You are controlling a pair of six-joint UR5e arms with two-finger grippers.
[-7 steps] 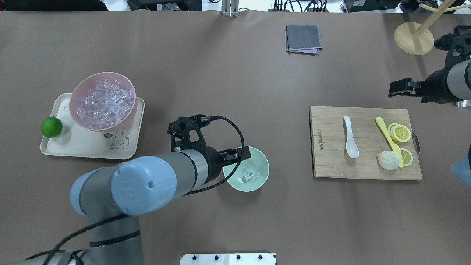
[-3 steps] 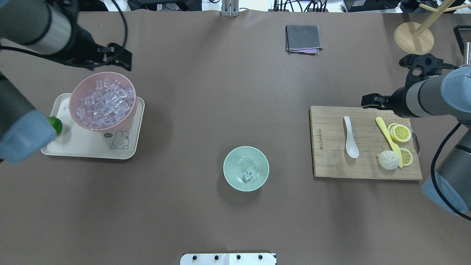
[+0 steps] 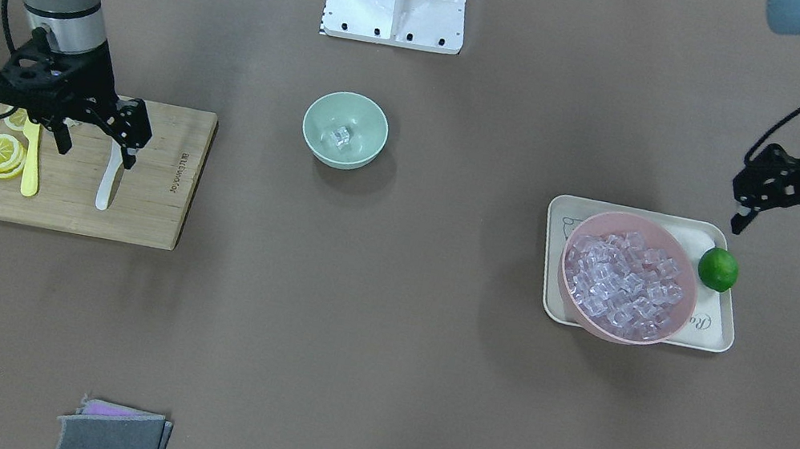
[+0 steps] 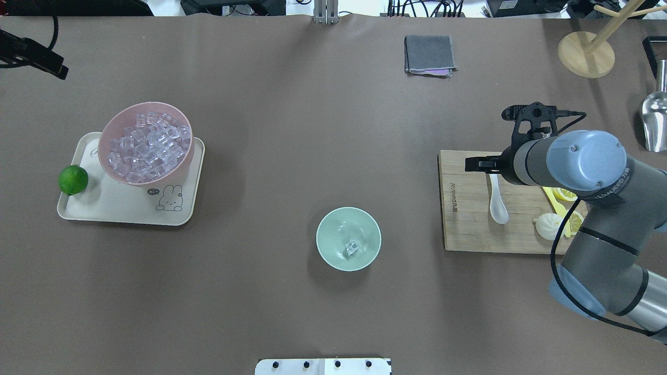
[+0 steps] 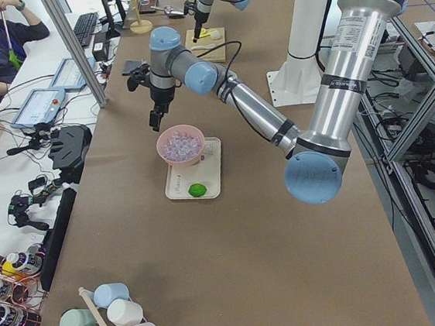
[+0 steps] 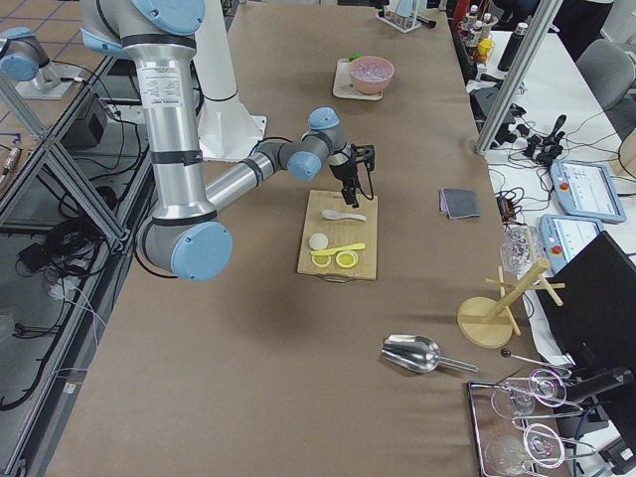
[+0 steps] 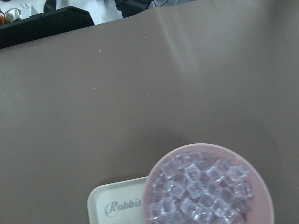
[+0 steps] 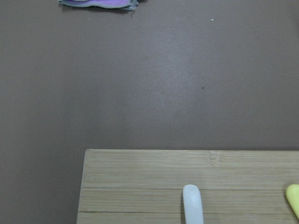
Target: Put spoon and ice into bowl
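Over on the bamboo cutting board (image 4: 464,229), the right gripper (image 3: 95,149) hovers w/ jaws spread and nothing in them, above the handle end of the small glossy white soup spoon (image 4: 497,205). Spoon lies flat on the board, handle pointing away from the robot, scoop toward it. One clear glassy ice cube (image 4: 353,248) sits in the small pale mint-green bowl (image 4: 329,229) mid-table, so ice looks done. Spoon pick is the step in hand, I'd say.

How to do it well: drop straight down, one finger each side of the narrow handle, not the scoop. It's glossy and curved, prob slippery, so pinch low & square, then lift level. Mind the yellow plastic knife (image 3: 32,167) lying near the spoon on the robot's right of it, w/ lemon slices (image 3: 0,153) and a round white bun (image 4: 547,226) beyond. The outer finger gets the tighter side.

Room: spoon sits well in from the board's edges, w/ a bare strip of board on the bowl side. After that it's open brown table btw board and bowl, nothing in the path. Bowl is small, so go scoop-first and let go low, or the handle may lever out over the rim. Left gripper (image 3: 782,232), jaws apart & empty, hangs well off past the big pink bowl of ice cubes (image 4: 189,156) on its cream tray (image 4: 130,211), out of the way.
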